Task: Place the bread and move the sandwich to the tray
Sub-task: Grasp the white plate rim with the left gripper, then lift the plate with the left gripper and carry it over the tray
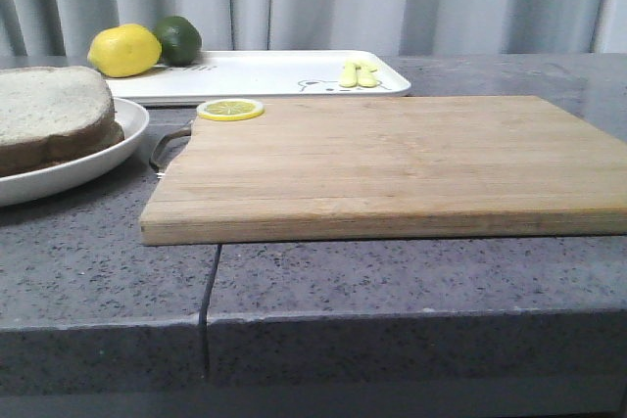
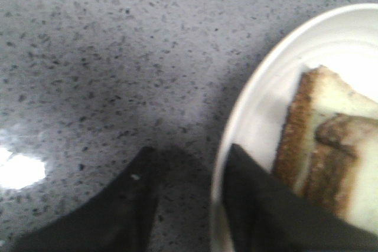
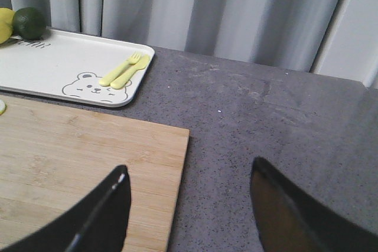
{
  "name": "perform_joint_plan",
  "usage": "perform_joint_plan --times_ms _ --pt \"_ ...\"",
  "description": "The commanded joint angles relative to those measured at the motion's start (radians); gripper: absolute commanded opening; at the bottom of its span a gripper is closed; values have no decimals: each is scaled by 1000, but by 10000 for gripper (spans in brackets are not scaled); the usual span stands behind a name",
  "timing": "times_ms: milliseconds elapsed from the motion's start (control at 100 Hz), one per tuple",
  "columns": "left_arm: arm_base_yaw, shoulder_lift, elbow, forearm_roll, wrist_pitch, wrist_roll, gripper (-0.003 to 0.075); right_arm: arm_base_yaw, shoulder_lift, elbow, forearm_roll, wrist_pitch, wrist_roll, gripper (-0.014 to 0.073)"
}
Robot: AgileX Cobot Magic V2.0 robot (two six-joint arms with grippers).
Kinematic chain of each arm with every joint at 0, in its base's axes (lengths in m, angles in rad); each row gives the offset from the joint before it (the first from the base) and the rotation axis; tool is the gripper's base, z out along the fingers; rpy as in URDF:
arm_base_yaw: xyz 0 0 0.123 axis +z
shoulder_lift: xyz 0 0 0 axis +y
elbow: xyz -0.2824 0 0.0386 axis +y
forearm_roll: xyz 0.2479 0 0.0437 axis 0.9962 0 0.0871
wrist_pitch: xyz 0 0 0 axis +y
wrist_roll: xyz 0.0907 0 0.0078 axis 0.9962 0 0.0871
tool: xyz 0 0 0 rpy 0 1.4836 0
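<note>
The sandwich (image 1: 61, 147) sits in a round white plate (image 1: 110, 156) at the left, with a thick slice of bread (image 1: 47, 105) as its top layer; no egg shows. The white tray (image 1: 265, 73) lies at the back. In the left wrist view my left gripper (image 2: 192, 160) is open and straddles the plate's rim (image 2: 260, 81), one finger over the counter and the other inside the plate beside the brown-crusted slices (image 2: 331, 128). My right gripper (image 3: 189, 172) is open and holds nothing, above the right edge of the cutting board (image 3: 77, 151). Neither gripper shows in the front view.
A wooden cutting board (image 1: 392, 159) fills the middle of the grey counter, with a lemon slice (image 1: 230, 109) at its back left corner. On the tray are a lemon (image 1: 124, 50), a lime (image 1: 178, 39) and a yellow fork and spoon (image 1: 359, 73).
</note>
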Motion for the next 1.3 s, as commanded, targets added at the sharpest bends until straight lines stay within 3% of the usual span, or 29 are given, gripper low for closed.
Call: perform_joint_plan --times_ms 0,70,330,640,1020,1290 --pt "0 -19 -23 -14 -26 -3 50 -6 2 -26 -13 -75 3 451" --pt "0 -19 -23 -16 -26 -3 -20 -6 2 -26 -13 -75 3 450" --pt "0 -19 -23 -20 -28 -3 -19 -6 2 -26 -13 -75 3 448" --pt "0 -91 -23 -136 -35 2 -19 -6 2 -26 -13 -75 3 448" --pt "0 -156 -106 -336 -18 27 -19 -6 2 -26 -13 -75 3 448" --pt "0 -62 -231 -527 23 131 -19 -6 2 -26 -13 -75 3 448"
